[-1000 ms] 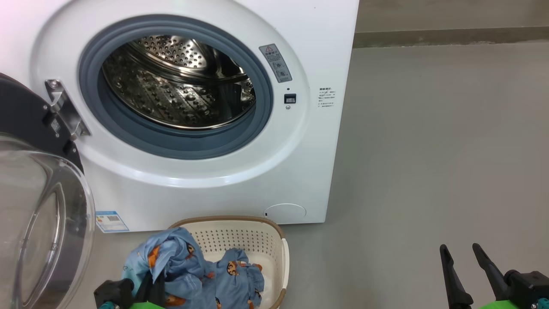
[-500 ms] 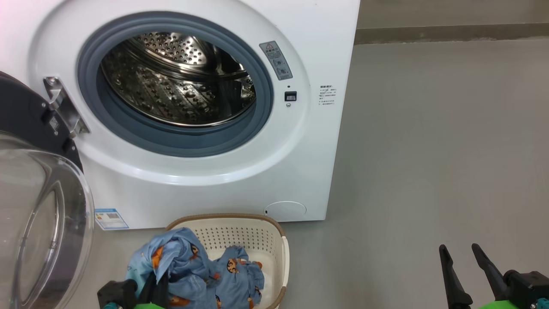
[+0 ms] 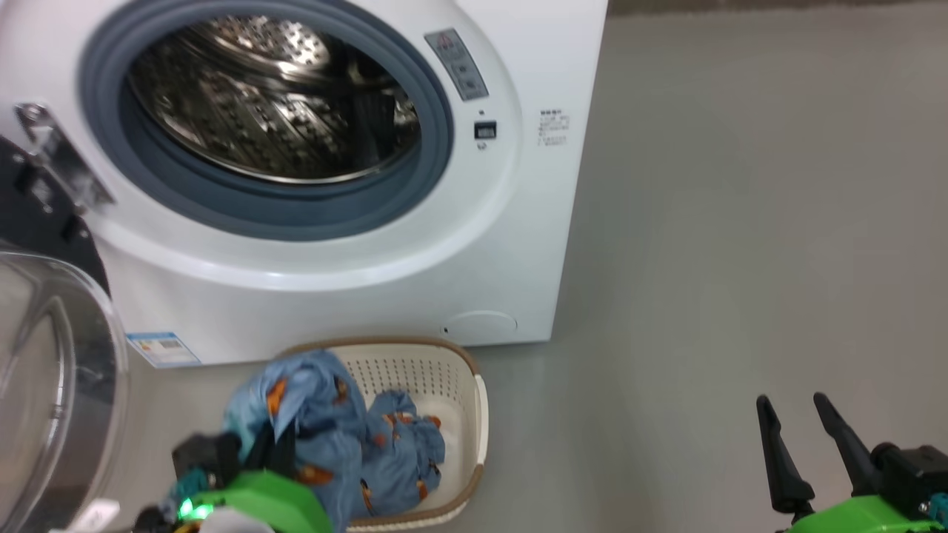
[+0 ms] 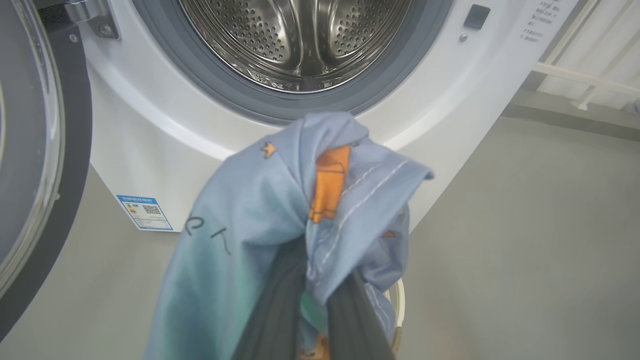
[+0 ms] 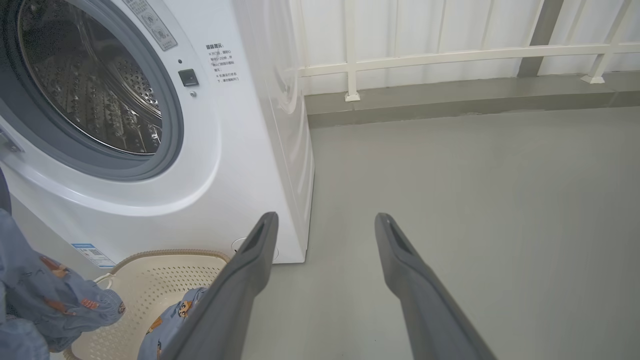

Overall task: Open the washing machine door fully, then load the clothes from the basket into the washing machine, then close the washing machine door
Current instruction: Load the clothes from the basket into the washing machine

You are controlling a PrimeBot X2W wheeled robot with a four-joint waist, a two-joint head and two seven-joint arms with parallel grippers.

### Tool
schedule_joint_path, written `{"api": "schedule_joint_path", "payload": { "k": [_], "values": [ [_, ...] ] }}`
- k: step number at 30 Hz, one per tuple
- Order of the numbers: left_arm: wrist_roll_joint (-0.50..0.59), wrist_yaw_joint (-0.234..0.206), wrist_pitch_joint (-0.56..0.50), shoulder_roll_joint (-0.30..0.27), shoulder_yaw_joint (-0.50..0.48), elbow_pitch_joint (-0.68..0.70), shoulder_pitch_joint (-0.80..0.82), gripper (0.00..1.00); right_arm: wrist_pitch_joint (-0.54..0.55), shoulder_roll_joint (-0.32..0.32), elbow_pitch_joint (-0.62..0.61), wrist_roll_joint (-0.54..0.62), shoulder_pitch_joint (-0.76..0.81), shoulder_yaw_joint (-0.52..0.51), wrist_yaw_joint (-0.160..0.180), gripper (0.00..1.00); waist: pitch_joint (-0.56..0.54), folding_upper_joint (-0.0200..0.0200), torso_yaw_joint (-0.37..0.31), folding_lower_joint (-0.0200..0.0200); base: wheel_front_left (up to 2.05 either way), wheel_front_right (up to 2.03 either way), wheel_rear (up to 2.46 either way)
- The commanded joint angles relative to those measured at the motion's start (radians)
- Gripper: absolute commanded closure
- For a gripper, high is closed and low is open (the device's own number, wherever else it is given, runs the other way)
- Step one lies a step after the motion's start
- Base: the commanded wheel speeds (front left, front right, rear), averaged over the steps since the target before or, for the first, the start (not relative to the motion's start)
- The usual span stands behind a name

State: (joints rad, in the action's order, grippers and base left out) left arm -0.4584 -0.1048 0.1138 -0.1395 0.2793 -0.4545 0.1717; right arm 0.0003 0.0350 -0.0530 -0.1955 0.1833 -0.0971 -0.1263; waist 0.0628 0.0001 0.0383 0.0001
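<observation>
My main worry is the loose fabric. The left gripper (image 4: 312, 280) is clamped narrow on a fold of the held garment (image 4: 280, 200), and most of the cloth drapes over and below the fingers instead of sitting between them, so a quick swing could let it slide out onto the floor. I cannot tell whether its lower folds are clear of the basket (image 3: 415, 348). If they catch the woven rim or tangle with the second bundle (image 3: 404, 444) lying in the right half of the basket, the lift could tip the basket or pull that bundle out. At the opening, a hanging tail could settle on the gasket (image 3: 296, 215) short of the drum (image 3: 274, 111), where the door (image 3: 44, 370) would pinch it on closing. The door stands swung open at the far left, close beside my left arm's path, so a wide arc that way could knock the glass. As for position, the held garment wraps the left gripper's fingertips, bunched over the left, near part of the basket. The mouth of the washing machine (image 3: 355, 296) lies beyond and above it, slightly to the right. In the left wrist view the drum sits straight ahead past the cloth. The right gripper (image 3: 792, 403) hangs spread wide and empty over bare floor, well apart to the right of the basket and of every garment.
</observation>
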Motion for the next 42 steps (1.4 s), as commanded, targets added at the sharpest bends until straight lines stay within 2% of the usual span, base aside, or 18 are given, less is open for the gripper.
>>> {"api": "schedule_joint_path", "payload": {
  "k": [1,8,20,31,34,35,42],
  "values": [
    [-0.009,0.005,-0.004,-0.016,-0.033,0.005,0.083,1.00,-0.005,0.015,-0.033,-0.017,-0.056,0.023,-0.004,0.00,0.076,-0.0001,-0.034,-0.0001,0.00,0.00,0.00],
    [-0.024,0.014,-0.027,-0.037,-0.059,-0.050,0.232,1.00,-0.030,0.015,-0.027,-0.033,-0.110,0.039,-0.004,0.00,0.203,-0.0001,-0.088,-0.0001,0.00,0.00,0.00],
    [-0.021,0.034,-0.145,-0.171,-0.101,-0.203,0.608,1.00,-0.138,0.015,0.081,-0.099,-0.244,0.109,-0.004,0.00,0.418,-0.0001,-0.236,-0.0001,0.00,0.00,0.00],
    [0.013,0.048,-0.298,-0.307,-0.097,-0.254,0.944,1.00,-0.231,0.015,0.207,-0.174,-0.339,0.185,-0.004,0.00,0.566,-0.0001,-0.319,-0.0001,0.00,0.00,0.00],
    [0.010,0.056,-0.354,-0.338,-0.100,-0.262,1.036,1.00,-0.245,0.015,0.221,-0.191,-0.367,0.201,-0.004,0.00,0.613,-0.0001,-0.331,-0.0001,0.00,0.00,0.00],
    [0.007,0.058,-0.401,-0.357,-0.102,-0.266,1.092,1.00,-0.251,0.015,0.230,-0.200,-0.384,0.209,-0.004,0.00,0.642,-0.0001,-0.340,-0.0001,0.00,0.00,0.00],
    [0.004,0.042,-0.522,-0.416,-0.113,-0.241,1.261,1.00,-0.261,0.015,0.253,-0.231,-0.434,0.229,-0.004,0.00,0.736,-0.0001,-0.367,-0.0001,0.00,0.00,0.00]
  ]
}}
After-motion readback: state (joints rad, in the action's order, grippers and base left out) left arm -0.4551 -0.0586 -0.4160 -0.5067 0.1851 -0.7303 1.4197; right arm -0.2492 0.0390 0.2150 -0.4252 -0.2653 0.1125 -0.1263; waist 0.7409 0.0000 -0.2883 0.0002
